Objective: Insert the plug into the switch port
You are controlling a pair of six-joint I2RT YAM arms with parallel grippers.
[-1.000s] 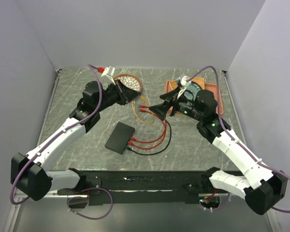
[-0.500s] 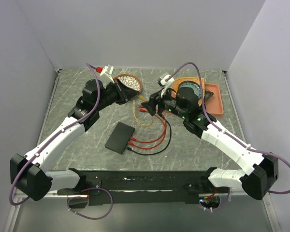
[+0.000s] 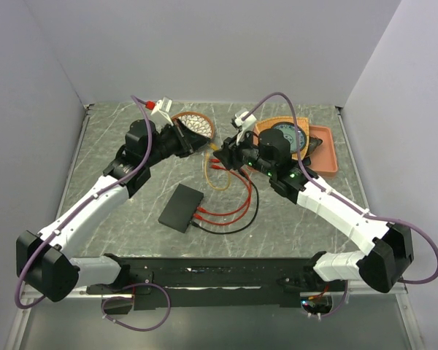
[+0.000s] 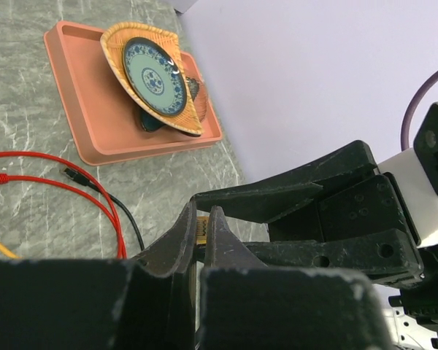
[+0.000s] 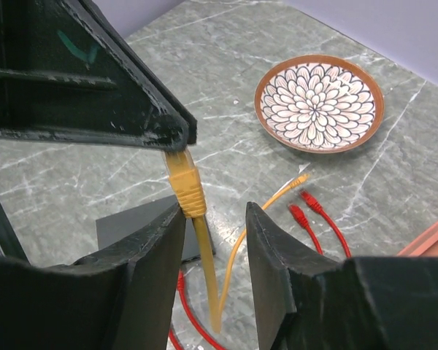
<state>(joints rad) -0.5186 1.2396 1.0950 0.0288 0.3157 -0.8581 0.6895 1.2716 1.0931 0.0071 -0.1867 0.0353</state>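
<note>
My left gripper (image 4: pixel 200 219) is shut on the yellow plug (image 4: pixel 199 230), which it holds up above the table. In the right wrist view the plug (image 5: pixel 185 184) hangs from those fingers (image 5: pixel 102 87), its yellow cable (image 5: pixel 208 277) trailing down. My right gripper (image 5: pixel 213 222) stands open around the plug's boot. One finger (image 5: pixel 155 248) touches the boot and the other stays apart. The switch (image 3: pixel 180 208), a flat black box, lies on the table below, with red cables (image 3: pixel 226 210) in its sockets. Both grippers meet above the table's middle (image 3: pixel 213 151).
A flower-patterned plate (image 3: pixel 194 124) lies at the back centre. A salmon tray (image 3: pixel 325 152) at the back right holds a blue-patterned plate (image 3: pixel 285 135). Loose red plugs (image 5: pixel 306 208) and the yellow cable's other end (image 5: pixel 298 179) lie on the marbled table, with a black cable (image 3: pixel 254 208).
My right arm has swung left from the tray to the left gripper, and its jaws have narrowed around the yellow plug. The left arm has stayed put.
</note>
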